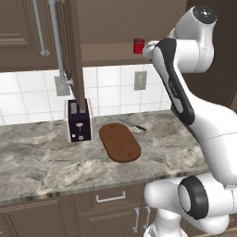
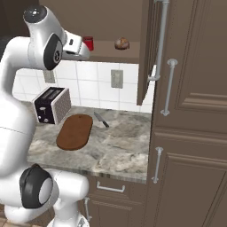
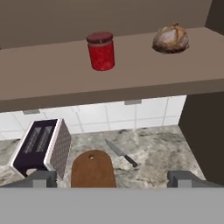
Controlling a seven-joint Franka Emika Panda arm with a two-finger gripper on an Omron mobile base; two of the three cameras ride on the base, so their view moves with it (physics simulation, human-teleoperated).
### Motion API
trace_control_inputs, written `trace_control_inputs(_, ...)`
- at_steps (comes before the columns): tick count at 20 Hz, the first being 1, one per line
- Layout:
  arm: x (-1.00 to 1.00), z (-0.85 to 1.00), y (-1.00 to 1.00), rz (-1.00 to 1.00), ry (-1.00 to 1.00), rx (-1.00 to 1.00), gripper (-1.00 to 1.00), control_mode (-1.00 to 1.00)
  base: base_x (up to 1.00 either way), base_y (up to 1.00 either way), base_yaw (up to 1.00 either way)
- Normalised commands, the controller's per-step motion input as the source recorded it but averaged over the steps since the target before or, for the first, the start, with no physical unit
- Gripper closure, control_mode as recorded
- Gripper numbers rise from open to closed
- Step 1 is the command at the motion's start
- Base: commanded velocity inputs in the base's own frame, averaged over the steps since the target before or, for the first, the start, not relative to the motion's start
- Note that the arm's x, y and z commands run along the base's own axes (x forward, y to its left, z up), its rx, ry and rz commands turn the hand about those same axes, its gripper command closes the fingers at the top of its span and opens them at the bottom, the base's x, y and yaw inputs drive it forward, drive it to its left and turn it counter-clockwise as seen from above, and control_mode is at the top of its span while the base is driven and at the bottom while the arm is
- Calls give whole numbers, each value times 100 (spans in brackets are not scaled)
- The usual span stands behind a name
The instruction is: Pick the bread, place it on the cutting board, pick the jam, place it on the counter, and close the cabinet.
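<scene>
Bread (image 3: 171, 39): cabinet shelf (image 3: 52, 74), right end. Jam (image 3: 101, 50): mid-shelf, well apart. Gripper (image 3: 111, 178): jaws wide, empty, before shelf. Risk: approach clips jam or shelf edge, toppling jar.

1 jam (image 3: 101, 50), 1 bread (image 3: 171, 39), 1 toaster (image 3: 41, 148), 1 knife (image 3: 121, 154)

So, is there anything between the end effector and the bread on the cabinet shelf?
Nothing visible blocks it. The open end effector faces the open shelf, where the bread sits apart from the jam. The jam is off to one side, not on the path.
</scene>
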Motion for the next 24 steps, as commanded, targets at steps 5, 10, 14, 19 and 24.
trace_control_inputs(5,37,0,6,0,0,0,-100,-100,0,0,0)
trace_control_inputs(10,37,0,0,0,-1,0,-100,-100,0,0,0)
trace_control_inputs(14,37,0,0,0,-2,0,-100,-100,0,0,0)
trace_control_inputs(19,40,0,0,0,-1,0,-100,-100,0,0,0)
trace_control_inputs(24,39,0,0,0,0,0,-100,-100,0,0,0)
